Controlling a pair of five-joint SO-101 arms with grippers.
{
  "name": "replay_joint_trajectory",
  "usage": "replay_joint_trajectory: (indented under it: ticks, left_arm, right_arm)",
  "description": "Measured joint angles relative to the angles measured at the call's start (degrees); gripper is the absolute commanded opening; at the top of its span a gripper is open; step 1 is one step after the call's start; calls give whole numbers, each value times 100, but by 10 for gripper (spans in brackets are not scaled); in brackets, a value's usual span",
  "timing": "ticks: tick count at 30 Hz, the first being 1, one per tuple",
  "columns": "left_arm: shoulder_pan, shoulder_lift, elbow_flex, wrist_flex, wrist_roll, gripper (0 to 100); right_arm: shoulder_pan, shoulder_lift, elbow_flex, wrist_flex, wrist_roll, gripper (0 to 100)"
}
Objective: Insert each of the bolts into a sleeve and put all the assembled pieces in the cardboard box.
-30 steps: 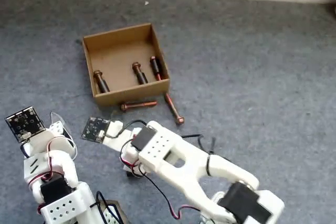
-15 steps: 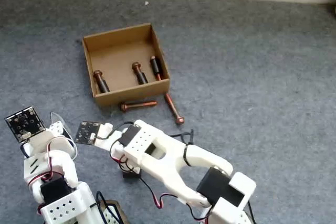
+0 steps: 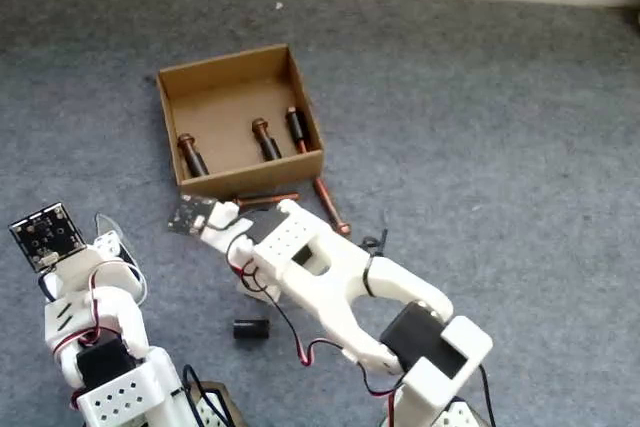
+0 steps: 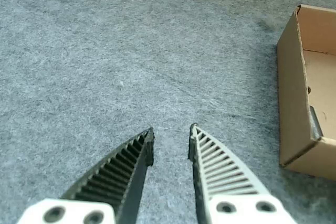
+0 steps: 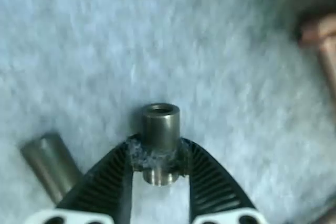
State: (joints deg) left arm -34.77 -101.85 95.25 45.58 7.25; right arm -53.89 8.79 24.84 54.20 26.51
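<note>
Sleeve (image 5: 160, 121): dark metal, clamped between the fingers of the right gripper (image 5: 157, 149), over the grey surface (image 3: 500, 147) just in front of the cardboard box (image 3: 230, 180). Second sleeve (image 3: 252, 328): loose on the surface, nearer the arms. Two bolts (image 3: 330, 205): on the surface beside the box's near wall. Box contents: three sleeved bolts (image 3: 266, 139). Left gripper (image 4: 170, 148): fingers spread, holding nothing.
</note>
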Motion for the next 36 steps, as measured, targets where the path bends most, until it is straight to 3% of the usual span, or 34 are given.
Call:
replay_joint_trajectory:
  ticks: [6, 16, 22, 28, 36]
  left_arm:
    - [0, 0, 0, 0, 0, 139]
    - [0, 0, 0, 0, 0, 140]
    - [273, 0, 0, 0, -255, 136]
    - [1266, 0, -97, 149, -1336, 136]
    - [2927, 35, -1662, 1556, -2242, 136]
  right_arm:
    - [589, -1495, 387, 229, -114, 5]
    - [1837, -4360, 1618, 527, -1538, 5]
    - [2673, -5407, 3033, -352, -2312, 5]
    - [3833, -5829, 3912, -1574, -2769, 5]
    - [5020, -5855, 4009, -2391, -3226, 5]
